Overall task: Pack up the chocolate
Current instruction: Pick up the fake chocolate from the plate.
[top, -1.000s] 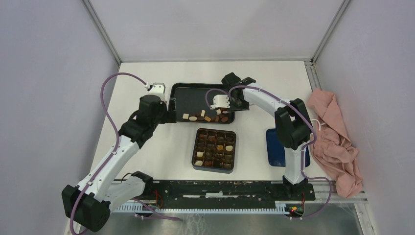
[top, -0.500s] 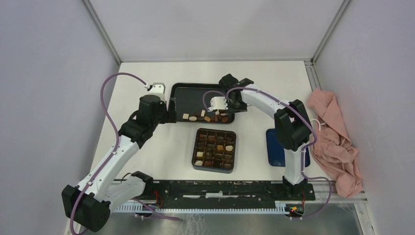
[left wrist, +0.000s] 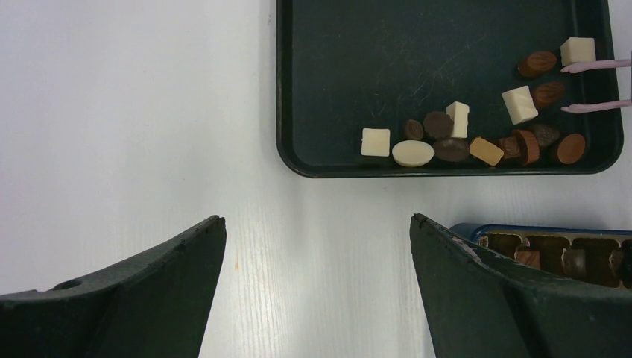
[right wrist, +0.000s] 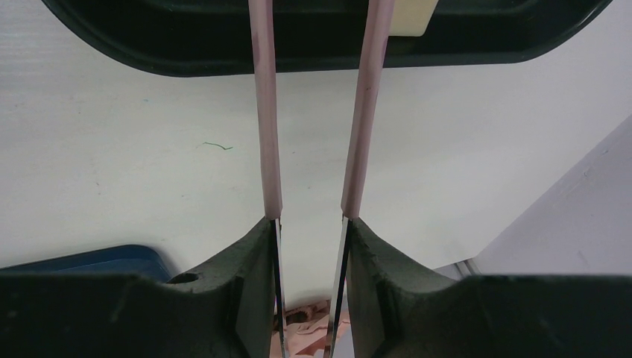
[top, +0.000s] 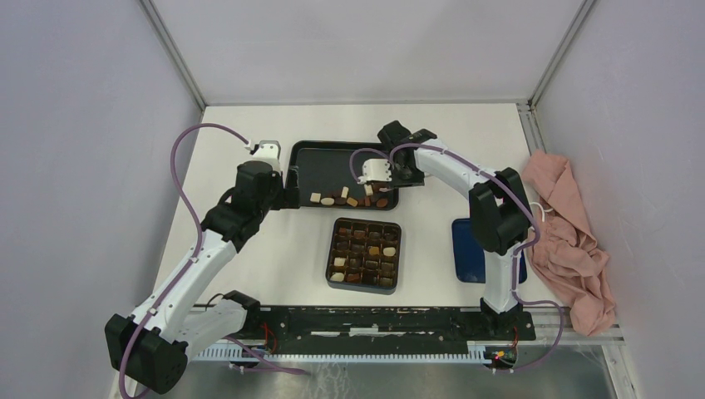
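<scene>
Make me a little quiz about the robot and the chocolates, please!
1. True or false: the left gripper holds the pink tweezers.
2. Where do the loose chocolates lie? A) in the black tray B) in a glass bowl C) in the left gripper
3. What colour is the crumpled cloth at the right side of the table?
Key: 1 false: the right gripper holds them, and the left gripper is wide open and holds nothing. 2 A. 3 pink.
</scene>
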Controlling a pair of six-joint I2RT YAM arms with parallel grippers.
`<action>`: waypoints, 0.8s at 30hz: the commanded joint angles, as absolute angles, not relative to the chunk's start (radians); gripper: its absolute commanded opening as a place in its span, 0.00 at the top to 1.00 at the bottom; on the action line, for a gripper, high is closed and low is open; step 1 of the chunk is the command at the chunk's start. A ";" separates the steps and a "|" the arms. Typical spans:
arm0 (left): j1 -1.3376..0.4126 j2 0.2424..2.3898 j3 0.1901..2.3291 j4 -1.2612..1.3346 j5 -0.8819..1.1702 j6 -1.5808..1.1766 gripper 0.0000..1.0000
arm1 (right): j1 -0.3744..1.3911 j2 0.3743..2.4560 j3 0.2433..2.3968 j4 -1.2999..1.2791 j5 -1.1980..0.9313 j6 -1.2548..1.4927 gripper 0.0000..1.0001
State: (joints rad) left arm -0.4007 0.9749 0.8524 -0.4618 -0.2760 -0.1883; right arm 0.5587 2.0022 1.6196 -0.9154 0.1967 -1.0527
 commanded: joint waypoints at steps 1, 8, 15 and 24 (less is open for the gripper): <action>-0.397 0.958 0.857 -0.433 -0.255 -0.140 0.03 | 0.561 2.010 1.675 -0.926 0.203 -1.050 0.60; -0.396 0.957 0.859 -0.432 -0.255 -0.140 0.03 | 0.564 2.024 1.674 -0.939 0.192 -1.056 0.60; -0.397 0.958 0.858 -0.433 -0.255 -0.140 0.03 | 0.574 2.045 1.686 -0.955 0.200 -1.063 0.60; -0.397 0.958 0.859 -0.433 -0.255 -0.140 0.03 | 0.583 2.080 1.731 -0.975 0.212 -1.064 0.60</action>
